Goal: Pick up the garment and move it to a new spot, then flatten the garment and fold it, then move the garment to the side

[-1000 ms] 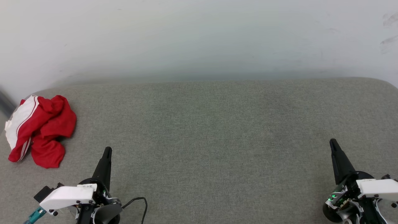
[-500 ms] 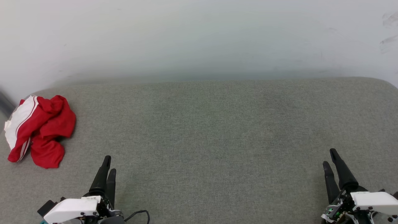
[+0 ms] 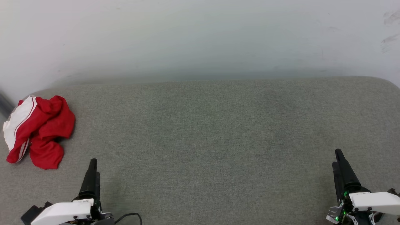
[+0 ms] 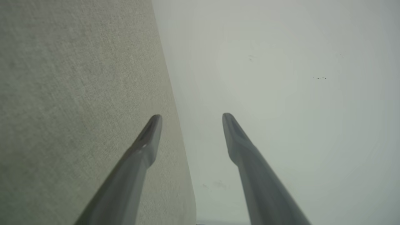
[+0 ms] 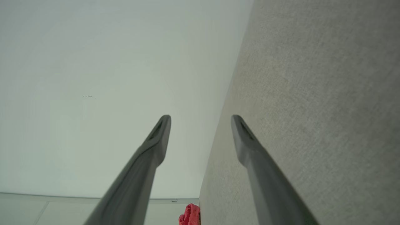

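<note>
- Crumpled red garment [image 3: 37,131] with a white sleeve and red-white striped trim lies bunched at the far left edge of the grey-green woven-fabric table [image 3: 218,125], near the rounded back-left corner. Lettering can't be made out in the heap.
- Left gripper [image 3: 93,166], two long dark fingers on a white wrist housing, sits low at the near left, pointing away from the robot. In the left wrist view the fingers are spread wide with nothing between them.
- Right gripper [image 3: 336,157] mirrors it at the near right, well apart from the garment. Its fingers are equally wide and empty in the right wrist view, where a scrap of the red cloth shows far off.
- Judgement: both arms look parked in a ready pose, jaws wide for a direct pinch. Pick-up not yet begun.
- The garment lies ahead and to the left of the left gripper, so that arm is the likely first reach. The right arm would have to cross the whole table.
- Heap at the side leaves the bare middle of the table as the likely new spot for flattening and folding.
- Surface is a matte, textured weave. Probably grippy, so the cloth may drag rather than slide.
- Room: plain pale wall [image 3: 200,37] directly behind the table, faint dark scuff marks [image 3: 390,18] upper right.
- Thin black cable [image 3: 132,215] loops by the left wrist, a possible snag risk.
</note>
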Robot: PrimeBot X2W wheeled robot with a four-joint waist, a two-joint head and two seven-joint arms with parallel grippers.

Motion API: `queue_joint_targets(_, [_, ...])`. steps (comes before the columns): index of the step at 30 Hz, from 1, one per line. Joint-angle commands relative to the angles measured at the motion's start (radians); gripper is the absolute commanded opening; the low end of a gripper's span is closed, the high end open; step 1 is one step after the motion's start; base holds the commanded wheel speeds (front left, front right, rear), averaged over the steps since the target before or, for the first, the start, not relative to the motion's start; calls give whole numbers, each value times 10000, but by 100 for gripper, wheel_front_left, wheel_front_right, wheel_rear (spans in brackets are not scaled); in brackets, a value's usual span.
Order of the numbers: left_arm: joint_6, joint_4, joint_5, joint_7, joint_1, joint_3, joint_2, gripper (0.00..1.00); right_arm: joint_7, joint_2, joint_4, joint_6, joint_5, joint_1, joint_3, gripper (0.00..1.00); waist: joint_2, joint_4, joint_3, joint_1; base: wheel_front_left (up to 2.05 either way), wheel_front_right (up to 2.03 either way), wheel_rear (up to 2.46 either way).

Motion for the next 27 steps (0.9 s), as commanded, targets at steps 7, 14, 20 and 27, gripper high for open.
queue_joint_targets(7, [10, -412, 1543, -350, -100, 753, 35, 100, -365, -8, -469, 17, -1806, -176, -144, 100, 0, 6, 14, 0, 0, 0, 0])
queue_joint_targets(14, [378, -1253, 3034, -620, -31, 984, 37, 100, -631, -7, -1329, 17, -3850, -242, -80, 100, 0, 0, 35, 0, 0, 0, 0])
queue_joint_targets(20, [830, -2192, 4357, -834, 150, 528, 41, 100, -847, -7, -2268, 18, -5790, -269, 278, 100, 0, -7, 73, 0, 0, 0, 0])
queue_joint_targets(27, [811, -3098, 5995, -1074, 351, -207, 45, 100, -1084, -7, -2946, 19, -7710, -243, 640, 100, 0, -22, 121, 0, 0, 0, 0])
